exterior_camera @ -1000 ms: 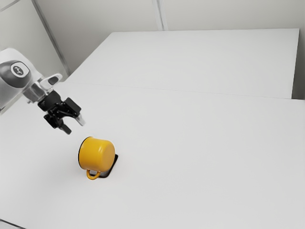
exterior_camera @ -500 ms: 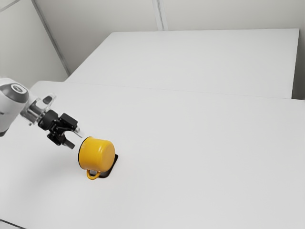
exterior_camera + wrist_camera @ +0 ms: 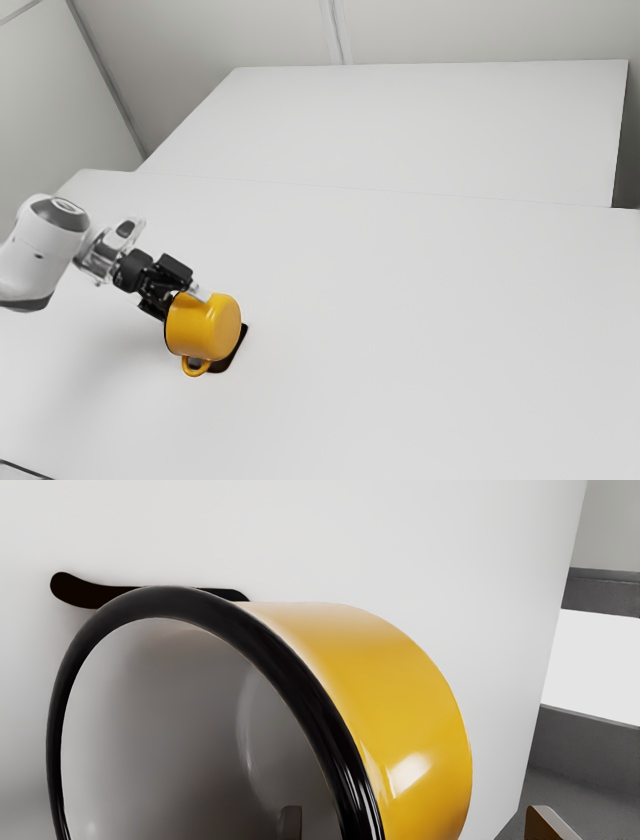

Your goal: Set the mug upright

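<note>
White table (image 3: 420, 330), cut off by the exterior view's edges. On it, tipped on its side, yellow mug (image 3: 205, 325), mouth toward the exterior view's left, rim partly cut off in the wrist view. At the mouth, gripper (image 3: 185, 294) spread wide, gripping nothing: one fingertip (image 3: 291, 822) inside the shadowed interior, the other outside the wall. By the mug, partly hidden, flat black thing (image 3: 240, 343); hard to tell whether underneath.

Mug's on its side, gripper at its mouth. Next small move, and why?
I'd probably close the gripper on the wall of the mug. The fingers are open astride the black rim: one finger inside the mouth, the other outside. It likely needs that pinch before any tipping upright.
</note>
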You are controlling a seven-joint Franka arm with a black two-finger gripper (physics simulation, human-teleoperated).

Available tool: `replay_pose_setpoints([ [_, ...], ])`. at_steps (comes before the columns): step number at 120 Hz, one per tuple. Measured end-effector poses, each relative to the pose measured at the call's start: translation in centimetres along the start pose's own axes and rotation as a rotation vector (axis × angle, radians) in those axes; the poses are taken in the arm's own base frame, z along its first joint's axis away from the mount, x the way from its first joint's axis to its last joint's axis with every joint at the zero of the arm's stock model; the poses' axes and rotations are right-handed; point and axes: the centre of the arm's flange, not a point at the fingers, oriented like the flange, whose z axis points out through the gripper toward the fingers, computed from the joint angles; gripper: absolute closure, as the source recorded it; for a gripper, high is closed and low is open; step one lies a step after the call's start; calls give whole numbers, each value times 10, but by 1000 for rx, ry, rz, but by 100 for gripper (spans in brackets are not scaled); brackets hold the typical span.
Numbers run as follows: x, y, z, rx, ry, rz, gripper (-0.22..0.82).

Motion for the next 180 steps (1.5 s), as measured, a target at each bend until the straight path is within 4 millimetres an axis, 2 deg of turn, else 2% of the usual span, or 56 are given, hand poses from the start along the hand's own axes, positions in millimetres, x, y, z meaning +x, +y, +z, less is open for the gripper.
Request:
replay_pose_setpoints([
  [17,-2,-1,-8,-12,28,0,49],
  [31,-2,2,-15,-14,47,10,63],
  [45,-1,5,-17,-13,52,18,71],
  [66,-2,22,-23,0,61,49,75],
  [81,-1,46,-31,112,60,119,76],
  [98,3,115,9,395,-89,315,77],
  [119,1,164,45,769,-208,458,77],
  [143,8,167,66,974,-211,420,77],
  [161,34,171,90,1020,-179,379,77],
  [180,47,176,121,1031,-138,349,77],
])
